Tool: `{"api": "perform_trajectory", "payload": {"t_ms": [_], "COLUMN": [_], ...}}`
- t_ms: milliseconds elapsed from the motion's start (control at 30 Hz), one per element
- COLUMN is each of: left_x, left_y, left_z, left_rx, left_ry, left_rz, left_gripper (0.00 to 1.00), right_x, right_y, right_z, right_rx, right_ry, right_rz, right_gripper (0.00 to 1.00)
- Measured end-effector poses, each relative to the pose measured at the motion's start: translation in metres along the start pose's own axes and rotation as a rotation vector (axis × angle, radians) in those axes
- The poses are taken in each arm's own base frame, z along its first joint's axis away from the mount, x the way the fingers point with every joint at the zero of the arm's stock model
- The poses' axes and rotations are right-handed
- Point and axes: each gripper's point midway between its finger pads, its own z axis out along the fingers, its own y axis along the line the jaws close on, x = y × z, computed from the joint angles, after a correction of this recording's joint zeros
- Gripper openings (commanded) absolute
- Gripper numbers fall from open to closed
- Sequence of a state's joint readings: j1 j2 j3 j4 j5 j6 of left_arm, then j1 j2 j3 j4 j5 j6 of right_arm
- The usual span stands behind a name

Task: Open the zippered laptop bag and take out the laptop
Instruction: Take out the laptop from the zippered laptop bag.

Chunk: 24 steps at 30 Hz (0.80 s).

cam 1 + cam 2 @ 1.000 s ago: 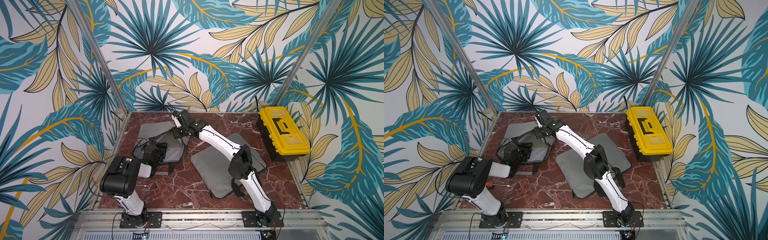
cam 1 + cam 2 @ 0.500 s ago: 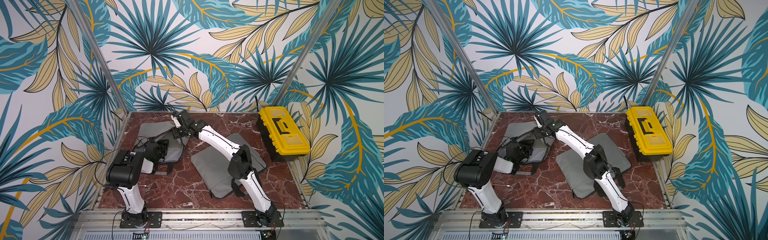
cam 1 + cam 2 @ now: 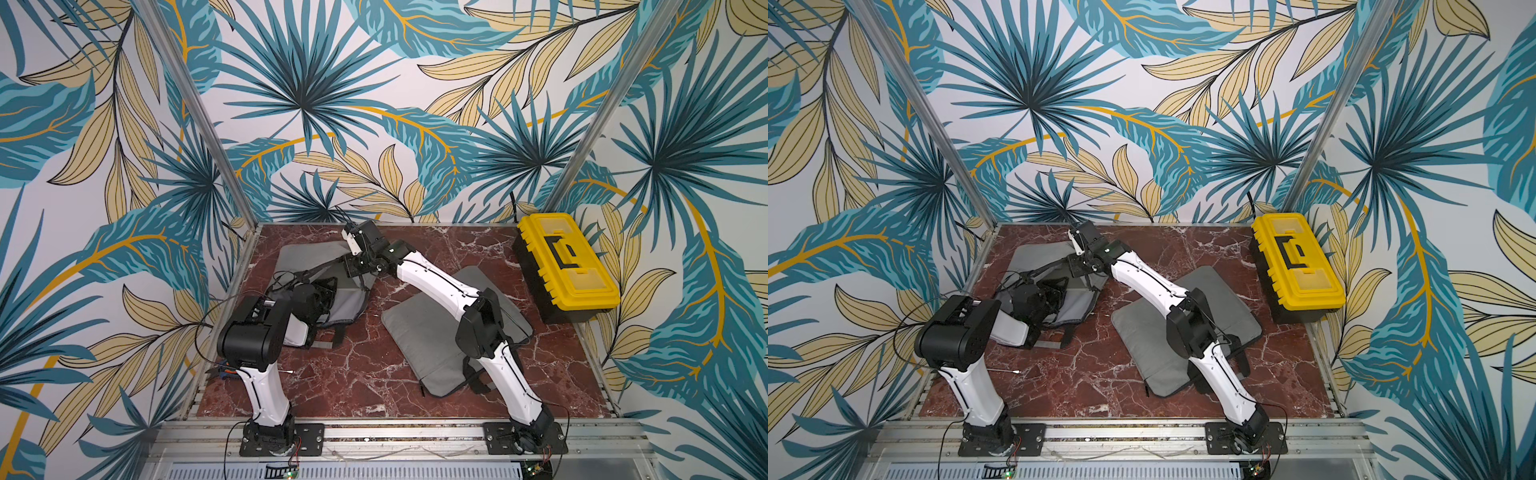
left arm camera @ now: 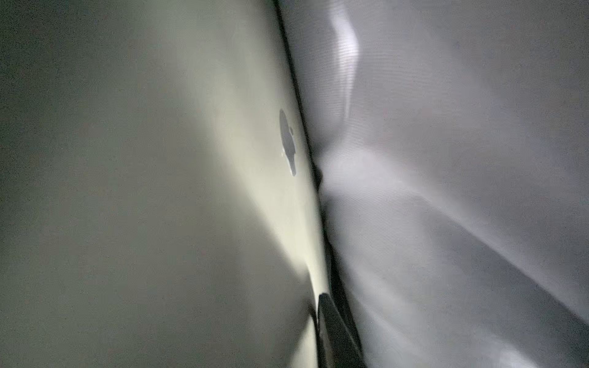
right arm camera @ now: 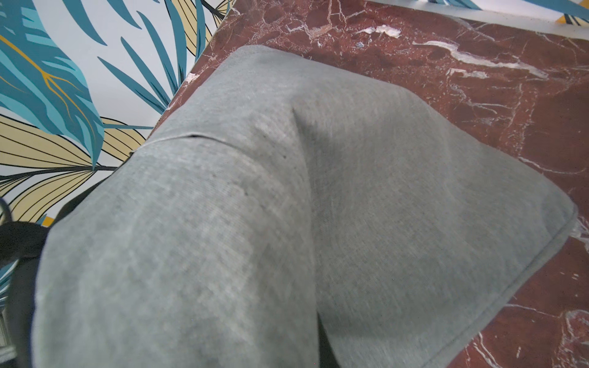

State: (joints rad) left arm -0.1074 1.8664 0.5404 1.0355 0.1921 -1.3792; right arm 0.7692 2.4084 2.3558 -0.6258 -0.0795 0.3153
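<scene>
The grey laptop bag (image 3: 305, 253) (image 3: 1034, 255) lies at the back left with its mouth open. My right gripper (image 3: 352, 266) is shut on the bag's top flap (image 5: 287, 207) and holds it lifted; that fabric hides its fingers in the right wrist view. My left gripper (image 3: 320, 293) reaches into the bag's mouth. Inside, the left wrist view shows the silver laptop (image 4: 191, 191) with its dark logo, next to the grey lining (image 4: 446, 159). One dark finger (image 4: 334, 334) lies against the laptop's face; the other finger is hidden behind the laptop.
A second grey sleeve (image 3: 424, 336) lies flat mid-table under my right arm. A yellow and black toolbox (image 3: 569, 262) stands at the right edge. A small screwdriver (image 3: 232, 372) lies by my left arm's base. Patterned walls close three sides.
My left arm has pushed farther forward into the bag's mouth and its jaws have narrowed. The right gripper has kept the flap lifted in the same place.
</scene>
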Motion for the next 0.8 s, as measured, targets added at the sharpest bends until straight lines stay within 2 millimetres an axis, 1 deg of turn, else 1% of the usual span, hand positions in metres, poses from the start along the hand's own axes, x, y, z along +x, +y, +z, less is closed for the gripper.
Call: {"api": "perform_trajectory", "payload": {"t_ms": [33,133,200,500,667,800], "left_x": [0.0,-0.001,0.0,0.001,0.009,0.015], "left_y": [0.0,0.0,-0.001,-0.018,-0.022,-0.031], "left_z": [0.0,0.0,0.0,-0.011,-0.026,-0.04], "left_rx": [-0.001,-0.001,0.001,0.01,0.008,0.006], "left_ry": [-0.001,-0.002,-0.001,0.026,0.062,0.091], "left_rz": [0.0,0.003,0.004,0.001,-0.009,-0.01], "left_gripper": [0.14,0.04,0.0,0.0,0.0,0.0], "right_x": [0.001,0.003,0.004,0.002,-0.003,-0.01], "right_y": [-0.001,-0.002,-0.003,-0.015,-0.026,-0.035], "right_z": [0.002,0.002,0.002,0.004,0.004,0.003], "right_rx": [0.0,0.003,0.008,0.063,0.076,0.081], "right_ry": [0.001,-0.003,-0.007,-0.032,-0.046,-0.062], "right_rz": [0.0,0.003,0.002,0.004,0.02,0.035], "right_gripper": [0.0,0.0,0.0,0.0,0.0,0.0]}}
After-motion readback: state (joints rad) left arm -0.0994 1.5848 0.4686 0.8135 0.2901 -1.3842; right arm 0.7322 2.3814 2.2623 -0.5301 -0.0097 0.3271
